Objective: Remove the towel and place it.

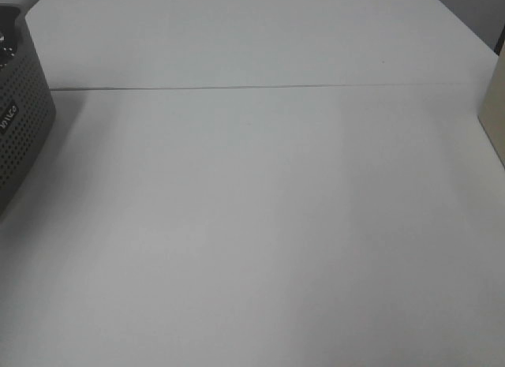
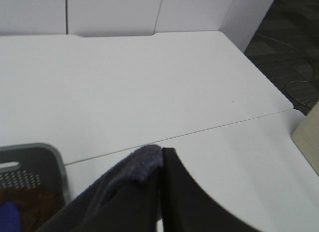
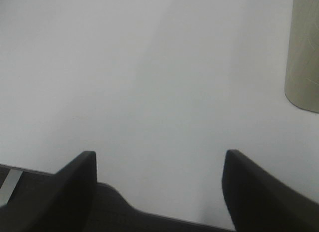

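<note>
Towel [image 2: 143,164] pinched tight in our left gripper [image 2: 160,164] near the grey basket [image 1: 22,130]; our right gripper [image 3: 159,167] hangs wide and empty over the white table [image 1: 260,225].

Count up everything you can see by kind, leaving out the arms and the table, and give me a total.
dark towel: 1
grey perforated basket: 1
beige object: 1
Total: 3
The things inside the basket are too unclear to count.
</note>
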Robot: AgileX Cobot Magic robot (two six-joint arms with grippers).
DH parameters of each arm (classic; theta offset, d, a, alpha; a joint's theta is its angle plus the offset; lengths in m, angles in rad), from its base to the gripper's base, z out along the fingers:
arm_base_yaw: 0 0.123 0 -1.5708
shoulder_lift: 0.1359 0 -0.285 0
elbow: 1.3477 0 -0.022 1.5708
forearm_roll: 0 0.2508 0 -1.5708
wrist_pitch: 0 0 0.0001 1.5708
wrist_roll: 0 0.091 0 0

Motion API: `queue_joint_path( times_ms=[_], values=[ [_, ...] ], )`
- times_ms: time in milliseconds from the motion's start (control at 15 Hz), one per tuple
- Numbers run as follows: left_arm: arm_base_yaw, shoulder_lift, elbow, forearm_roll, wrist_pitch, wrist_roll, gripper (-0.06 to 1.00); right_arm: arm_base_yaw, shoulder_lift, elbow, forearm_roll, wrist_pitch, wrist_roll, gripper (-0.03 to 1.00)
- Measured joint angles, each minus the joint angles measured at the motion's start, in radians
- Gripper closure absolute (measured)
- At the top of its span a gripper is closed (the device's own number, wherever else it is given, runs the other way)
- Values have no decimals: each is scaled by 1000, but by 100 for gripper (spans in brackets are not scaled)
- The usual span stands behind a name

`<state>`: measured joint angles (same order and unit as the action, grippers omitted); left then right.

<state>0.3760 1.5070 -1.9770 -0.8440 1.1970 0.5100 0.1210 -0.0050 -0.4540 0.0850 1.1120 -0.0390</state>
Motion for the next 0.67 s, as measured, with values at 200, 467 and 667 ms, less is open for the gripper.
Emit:
queue_joint_path(
  times_ms=[200, 467, 667],
  values=[
    [-111, -13, -75, -1, 10, -2, 94, 0, 0, 0, 3, 0, 0, 28],
    [-274, -15, -88, 1, 31, -4, 94, 0, 103, -23, 180, -132, -194, 28],
    [-352, -15, -88, 6, 31, -9, 94, 0, 318, -24, 500, -281, -561, 28]
  ],
)
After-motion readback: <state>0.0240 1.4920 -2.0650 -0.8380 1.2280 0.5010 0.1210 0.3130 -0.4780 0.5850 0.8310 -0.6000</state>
